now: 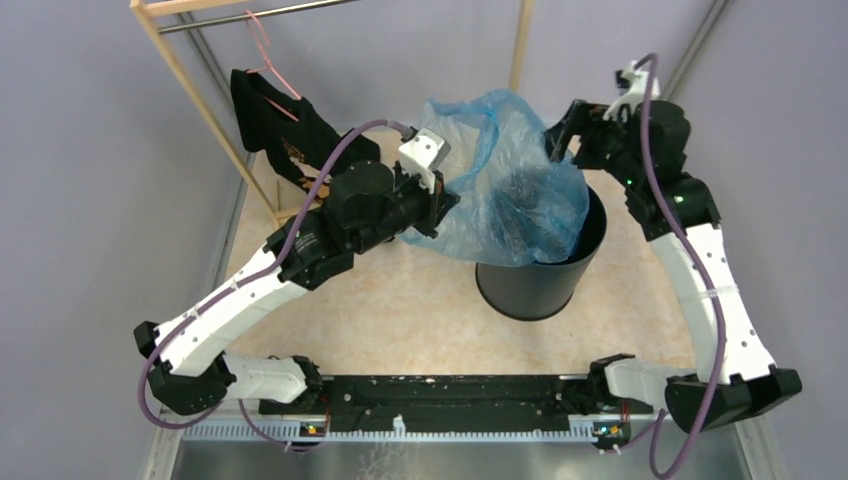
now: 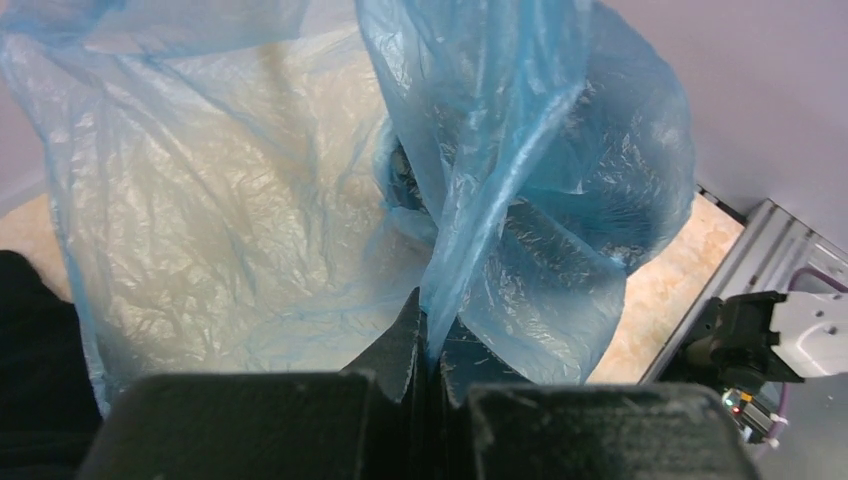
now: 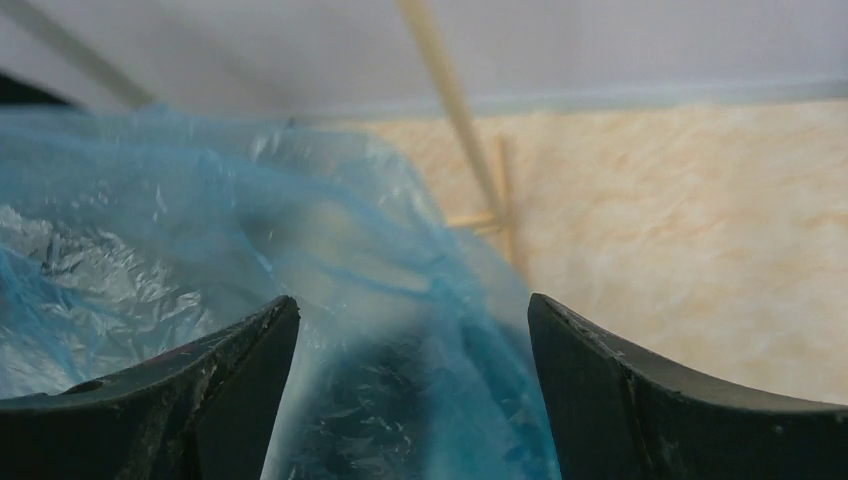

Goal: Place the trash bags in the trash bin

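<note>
Trash bag bunched over the bin mouth, not yet seated inside.
The left hand (image 2: pixel 430 340) pinches a twisted fold of the trash bag (image 1: pixel 510 170) at the 10 o'clock side of the trash bin (image 1: pixel 540 285). The right hand (image 3: pixel 412 310) hangs spread at 12 o'clock. The next move probably calls for pushing the film down inside.

A light wooden rack (image 1: pixel 521 45) stands at the back of the sandy, marbled worktop (image 1: pixel 400 310). A black shirt (image 1: pixel 275 125) hangs at the rack's left side on a pink hanger (image 1: pixel 260 42) from its grey metal bar (image 1: pixel 250 14). Plain pale purple walls (image 1: pixel 80 200) rise behind and beside the rack.
</note>
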